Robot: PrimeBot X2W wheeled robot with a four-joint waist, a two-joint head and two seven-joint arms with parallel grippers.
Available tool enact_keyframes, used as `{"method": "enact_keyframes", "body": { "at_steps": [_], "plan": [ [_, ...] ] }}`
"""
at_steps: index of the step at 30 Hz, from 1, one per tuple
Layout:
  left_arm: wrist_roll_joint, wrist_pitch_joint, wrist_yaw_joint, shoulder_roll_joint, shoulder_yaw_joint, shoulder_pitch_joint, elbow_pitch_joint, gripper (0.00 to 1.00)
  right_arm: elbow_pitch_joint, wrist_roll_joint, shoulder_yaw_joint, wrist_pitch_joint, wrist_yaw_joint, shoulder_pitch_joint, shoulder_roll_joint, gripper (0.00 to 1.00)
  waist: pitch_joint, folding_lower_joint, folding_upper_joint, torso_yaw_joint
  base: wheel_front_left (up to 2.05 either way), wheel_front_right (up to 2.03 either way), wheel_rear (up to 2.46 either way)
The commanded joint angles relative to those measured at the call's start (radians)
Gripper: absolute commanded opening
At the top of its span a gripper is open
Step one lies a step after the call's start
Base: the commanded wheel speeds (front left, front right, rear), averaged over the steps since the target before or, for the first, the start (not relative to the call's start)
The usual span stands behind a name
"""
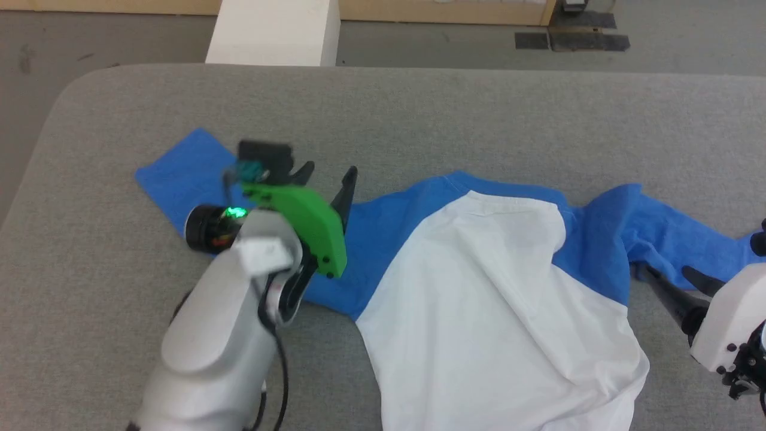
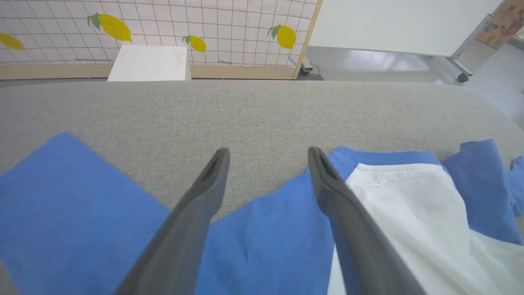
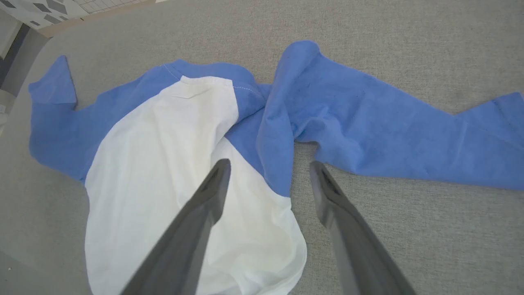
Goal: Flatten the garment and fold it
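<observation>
the pale left forearm (image 1: 209,335) rises from the near edge, its left gripper (image 1: 329,173) sitting over the blue cloth where the left sleeve (image 1: 179,176) meets the shoulder. its two dark fingers are spread apart with nothing between them. at the near right, the right gripper (image 1: 670,276) is likewise spread wide and empty. in the right wrist view one finger lies over the white body and the other over bare table, just near of the right sleeve (image 1: 676,239). neither gripper touches the cloth.

the garment (image 1: 491,287) lies on a grey, felt-like table (image 1: 419,108) with rounded corners. its white body runs toward the near edge with soft creases. its blue collar band (image 1: 458,178) points to the far side. the left sleeve stretches out flat to the far left. the right sleeve bunches at the shoulder and then trails off to the right.

beyond the shirt the table is bare grey fabric up to its far edge. past it is a grey floor (image 1: 119,36). a white block (image 1: 272,30) stands just beyond the table, and dark mats (image 1: 589,41) lie at the far right. the left wrist view shows a wood-framed panel of white tiles printed with yellow lemons (image 2: 229,24), and to its right a white board on a wheeled stand (image 2: 389,24).
</observation>
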Motion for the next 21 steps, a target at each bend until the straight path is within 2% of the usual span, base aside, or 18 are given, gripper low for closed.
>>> {"method": "enact_keyframes", "body": {
  "at_steps": [1, 4, 8, 12, 21],
  "plan": [
    [0.000, 0.059, -0.007, -0.001, -0.016, -0.047, 0.040, 1.00, -0.008, -0.005, -0.001, 0.001, 0.003, -0.017, 0.006, 1.00, 0.024, 0.0000, -0.0001, -0.020, 0.00, 0.00, 0.00],
    [0.020, 0.263, -0.008, 0.010, -0.066, -0.168, 0.160, 1.00, -0.013, -0.006, 0.005, 0.008, 0.003, -0.026, 0.013, 1.00, 0.056, 0.0000, -0.0001, -0.051, 0.00, 0.00, 0.00],
    [0.052, 0.445, -0.015, 0.029, -0.121, -0.265, 0.246, 1.00, -0.013, -0.005, 0.003, 0.008, 0.003, -0.026, 0.021, 1.00, 0.092, 0.0000, -0.0001, -0.081, 0.00, 0.00, 0.00],
    [0.064, 0.510, -0.033, 0.032, -0.152, -0.306, 0.284, 1.00, -0.014, -0.005, -0.008, 0.003, 0.003, -0.020, 0.028, 1.00, 0.125, 0.0000, -0.0001, -0.100, 0.00, 0.00, 0.00],
    [0.058, 0.578, -0.060, 0.017, -0.192, -0.320, 0.370, 1.00, -0.018, -0.004, -0.013, -0.008, 0.003, -0.036, 0.025, 1.00, 0.169, 0.0000, -0.0001, -0.107, 0.00, 0.00, 0.00]
  ]
}}
